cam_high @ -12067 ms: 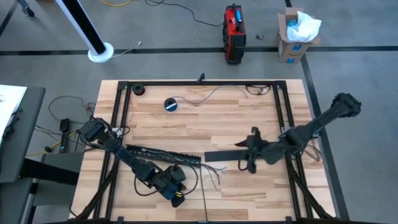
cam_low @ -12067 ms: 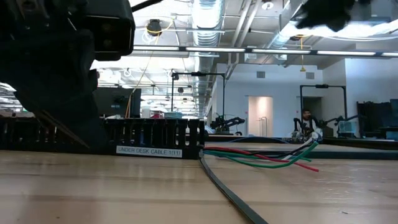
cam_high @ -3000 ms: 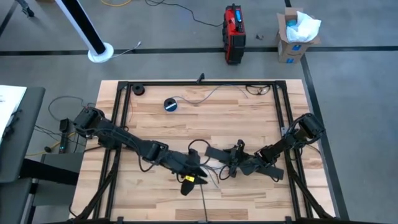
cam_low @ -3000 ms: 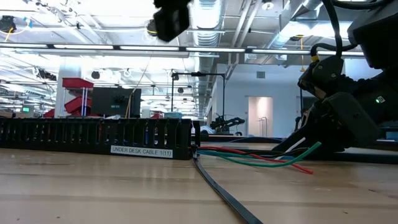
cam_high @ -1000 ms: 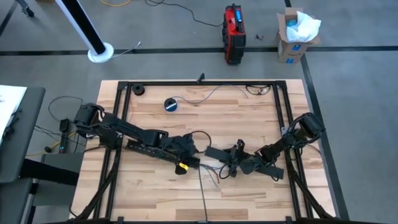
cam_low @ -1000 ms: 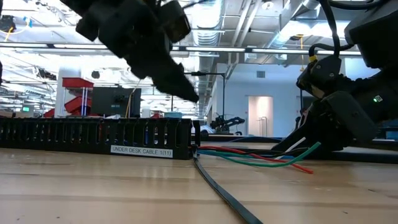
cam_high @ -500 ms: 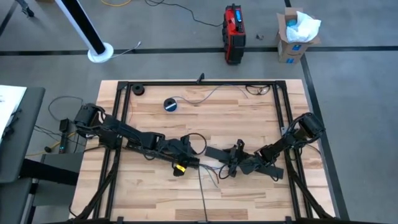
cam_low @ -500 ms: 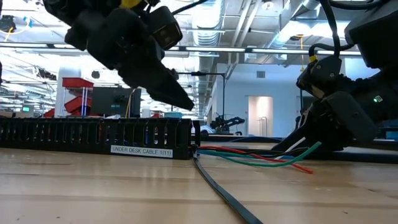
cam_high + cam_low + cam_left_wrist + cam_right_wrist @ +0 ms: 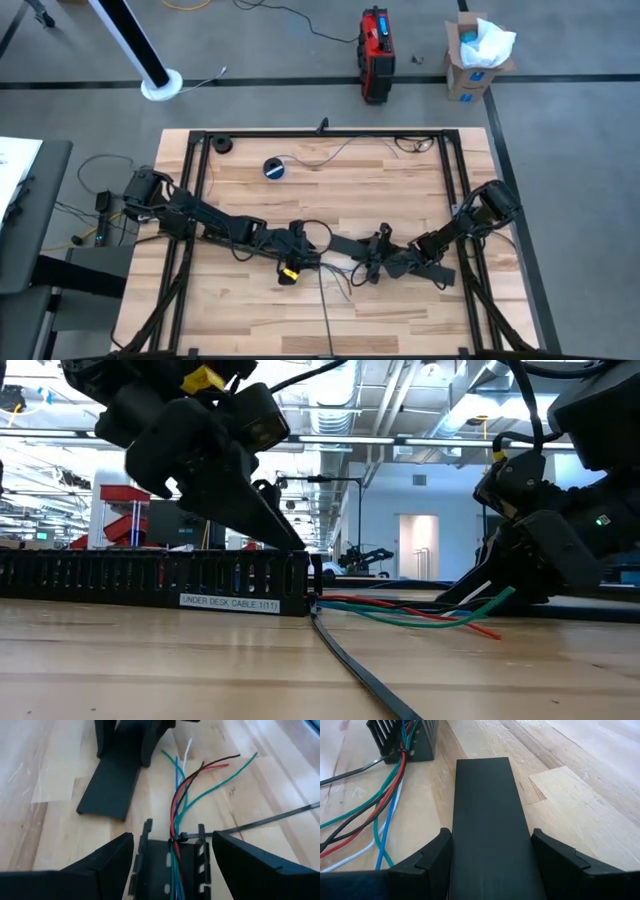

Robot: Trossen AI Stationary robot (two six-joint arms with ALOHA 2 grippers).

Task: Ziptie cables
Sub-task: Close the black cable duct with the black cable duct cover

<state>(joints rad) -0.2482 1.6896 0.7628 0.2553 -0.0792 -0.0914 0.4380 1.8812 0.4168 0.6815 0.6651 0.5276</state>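
Note:
A black slotted cable duct [image 9: 160,580] lies on the wooden table. Red, green, blue, white and black cables [image 9: 185,780] run out of its end [image 9: 170,865], bound there by a black zip tie [image 9: 186,836] whose long tail [image 9: 360,665] trails toward the near edge. My left gripper [image 9: 172,837] stands open just above that duct end, one finger on each side, with gaps showing. To the right lies a flat black strip [image 9: 345,244], and my right gripper [image 9: 490,840] is shut on it. My right gripper pinches the flat black strip across its width, one finger on each long edge [image 9: 456,845]. The fingers come slanting down from the table's right and point along the strip. The strip lies flat on the table, reaching toward the duct.
A blue-and-black tape roll [image 9: 275,167] and loose thin wires [image 9: 340,150] lie near the far edge. A black metal frame [image 9: 200,190] borders the work area. Bare wood shows in front of the duct and along the near edge.
My left gripper has come down toward the end of the duct, sinking from well above it to just over its top, with its fingers staying apart. The strip, the cables and the duct have not moved.

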